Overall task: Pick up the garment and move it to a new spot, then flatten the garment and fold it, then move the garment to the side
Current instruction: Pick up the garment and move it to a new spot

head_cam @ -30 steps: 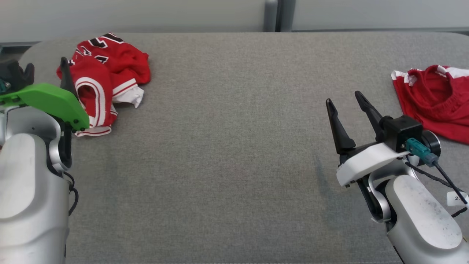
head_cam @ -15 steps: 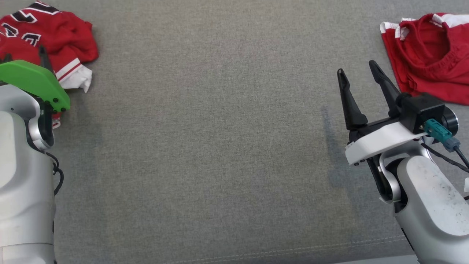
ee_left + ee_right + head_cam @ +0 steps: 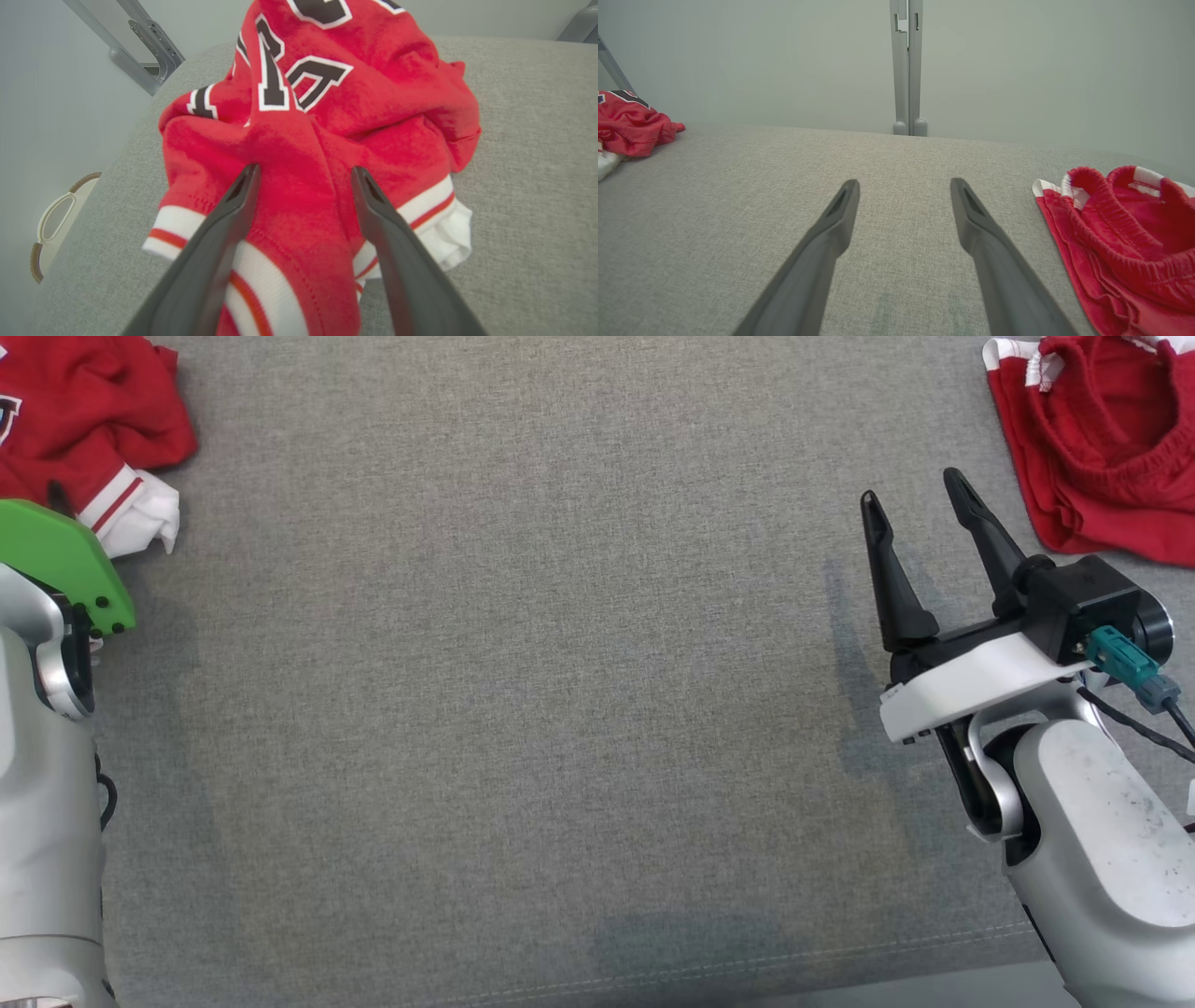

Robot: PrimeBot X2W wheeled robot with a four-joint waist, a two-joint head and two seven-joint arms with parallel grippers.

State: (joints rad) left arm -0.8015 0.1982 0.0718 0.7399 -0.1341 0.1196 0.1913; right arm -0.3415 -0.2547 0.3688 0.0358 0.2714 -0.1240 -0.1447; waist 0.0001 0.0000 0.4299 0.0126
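Observation:
A crumpled red jersey (image 3: 84,411) with white trim and black letters lies at the table's far left. In the left wrist view the jersey (image 3: 373,93) lies right in front of my left gripper (image 3: 304,171), which stands open with its fingers on either side of a raised fold. Whether they touch the cloth I cannot tell. In the head view the left arm's green cover (image 3: 56,569) hides most of that gripper. My right gripper (image 3: 912,488) is open and holds nothing, above bare table left of red shorts (image 3: 1102,439). The right wrist view shows that gripper (image 3: 904,183), the shorts (image 3: 1125,242) and the jersey (image 3: 630,126).
The grey fabric table (image 3: 513,663) stretches wide between the two garments, with its front seam near the bottom edge. A grey post (image 3: 906,70) stands against the wall behind the table. A white and brown object (image 3: 56,224) lies on the floor off the table's left end.
The head camera has tilted down, so the whole picture has slid upward and the back wall is gone. Both garments lie as before, and both grippers stay open.

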